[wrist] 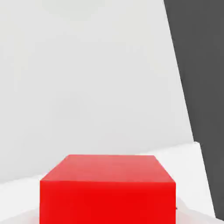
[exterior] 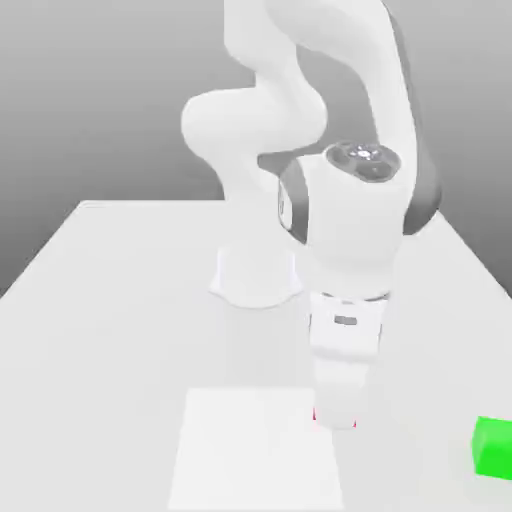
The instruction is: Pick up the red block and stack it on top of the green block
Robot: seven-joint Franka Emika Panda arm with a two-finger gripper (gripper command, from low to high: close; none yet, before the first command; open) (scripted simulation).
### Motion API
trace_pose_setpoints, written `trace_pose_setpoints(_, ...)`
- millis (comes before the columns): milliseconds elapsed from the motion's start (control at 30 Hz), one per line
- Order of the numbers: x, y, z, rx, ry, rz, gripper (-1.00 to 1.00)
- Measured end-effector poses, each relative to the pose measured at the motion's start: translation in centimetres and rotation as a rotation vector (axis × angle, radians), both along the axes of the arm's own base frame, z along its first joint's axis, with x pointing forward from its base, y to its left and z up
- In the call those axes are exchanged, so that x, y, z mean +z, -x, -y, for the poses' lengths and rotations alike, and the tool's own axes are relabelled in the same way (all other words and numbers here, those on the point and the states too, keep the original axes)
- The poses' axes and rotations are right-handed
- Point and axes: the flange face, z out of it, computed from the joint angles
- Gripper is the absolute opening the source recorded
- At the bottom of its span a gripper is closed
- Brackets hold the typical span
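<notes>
The red block [wrist: 107, 188] sits nearest the hand camera, clamped between the closed fingers [exterior: 336, 415] above the desk [exterior: 120, 330]. Transport step in hand. The green block [exterior: 493, 447] lies toward 3 o'clock; next move requires carrying across and aligning above it.

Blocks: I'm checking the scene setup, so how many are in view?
2. The red block sits close under the hand camera and peeks out at the tool in the exterior view; the green block lies on the table at that view's right edge.
</notes>
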Motion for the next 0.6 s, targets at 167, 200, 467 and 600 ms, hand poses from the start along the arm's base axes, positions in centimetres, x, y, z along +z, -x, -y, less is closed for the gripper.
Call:
trace_pose_setpoints(167,1.0,-0.3,-7.8,0.339,-0.007,0.002,-1.00)
trace_pose_setpoints(200,1.3,-0.2,-9.4,0.407,-0.009,0.004,-1.00)
trace_pose_setpoints(467,-2.6,0.9,-16.5,0.704,-0.016,0.018,-1.00)
trace_pose_setpoints(600,-3.4,0.9,-16.5,0.705,-0.016,0.018,1.00)
